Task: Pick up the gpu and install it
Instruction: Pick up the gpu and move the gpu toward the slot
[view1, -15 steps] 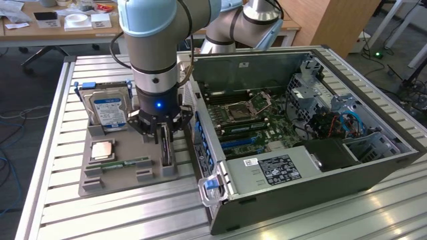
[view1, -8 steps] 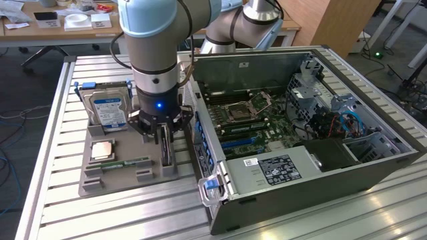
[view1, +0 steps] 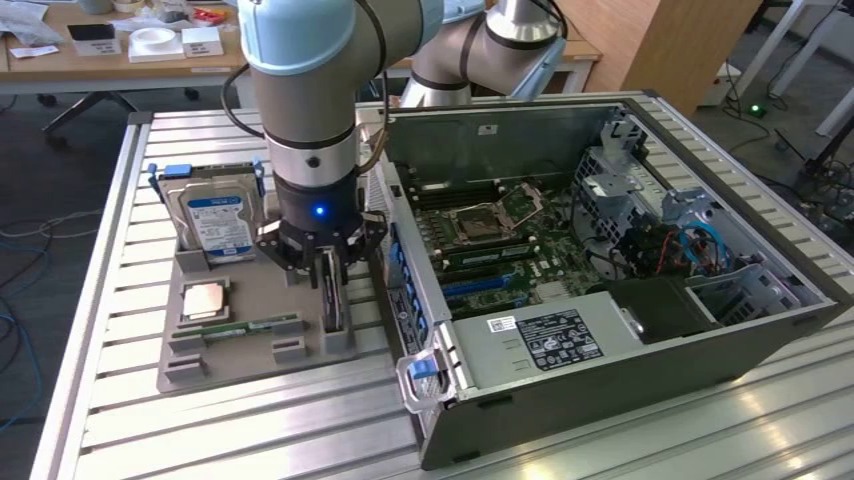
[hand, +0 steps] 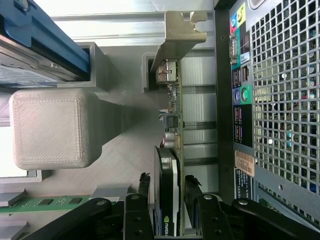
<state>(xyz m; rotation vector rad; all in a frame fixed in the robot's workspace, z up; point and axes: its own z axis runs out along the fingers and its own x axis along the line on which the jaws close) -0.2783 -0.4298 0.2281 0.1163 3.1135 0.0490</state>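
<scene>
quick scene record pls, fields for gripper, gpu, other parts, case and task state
gripper: lowered over the top edge of the gpu; grip not clear
gpu: standing on edge in a slot of the gray tray, next to the case's rear panel
hard drive: upright in its tray holder
cpu: flat on the tray
memory stick: lying in the tray
computer case: side open, motherboard exposed, on the exterior view's right
task state: gpu in the tray, not yet installed in the case
</scene>
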